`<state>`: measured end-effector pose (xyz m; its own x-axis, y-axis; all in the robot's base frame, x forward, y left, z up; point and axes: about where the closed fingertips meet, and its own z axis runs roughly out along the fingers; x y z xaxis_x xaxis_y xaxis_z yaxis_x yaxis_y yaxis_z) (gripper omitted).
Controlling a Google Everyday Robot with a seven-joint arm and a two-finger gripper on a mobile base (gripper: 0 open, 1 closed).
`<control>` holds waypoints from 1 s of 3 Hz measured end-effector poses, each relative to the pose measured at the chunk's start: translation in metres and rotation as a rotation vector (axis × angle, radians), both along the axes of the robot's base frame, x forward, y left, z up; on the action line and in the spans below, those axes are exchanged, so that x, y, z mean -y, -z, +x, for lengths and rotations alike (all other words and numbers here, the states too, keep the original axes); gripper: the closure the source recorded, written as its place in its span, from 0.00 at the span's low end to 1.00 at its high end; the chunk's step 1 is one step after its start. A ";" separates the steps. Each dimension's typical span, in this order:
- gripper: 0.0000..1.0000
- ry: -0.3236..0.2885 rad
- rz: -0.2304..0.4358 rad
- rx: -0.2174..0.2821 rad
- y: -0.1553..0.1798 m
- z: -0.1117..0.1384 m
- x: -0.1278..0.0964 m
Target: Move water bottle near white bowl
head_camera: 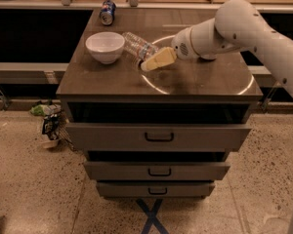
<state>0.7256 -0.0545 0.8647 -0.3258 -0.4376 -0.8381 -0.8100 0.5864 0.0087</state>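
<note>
1. The white bowl (105,47) is seen upright on the left part of the bench (205,84) and is taken as the landmark.
2. A blue soda can (107,12) is seen lying behind the bowl, well apart from it, at the far edge of the bench.
3. The water bottle (136,45) is found just to the right of the bowl, near it. It is slanted, and no contact with the bowl can be made out. It rests on the bench and is not held.
4. The tool (157,59) is placed further right of the bowl, and the bottle's near end is covered by it. It is open, not closed on the bottle.
5. The task is judged nearly done, so the risks lie in drawing the open tool away:
   - If the bottle is nudged while slanted, its round body could roll away from the bowl or toward the front edge.
   - If the bottle is pushed further left, the bowl could be struck and shoved.
   - If the tool is drawn back carelessly, the bottle could be dragged away from the bowl.
</note>
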 end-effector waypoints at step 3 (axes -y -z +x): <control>0.00 0.160 0.063 0.080 -0.053 -0.061 0.058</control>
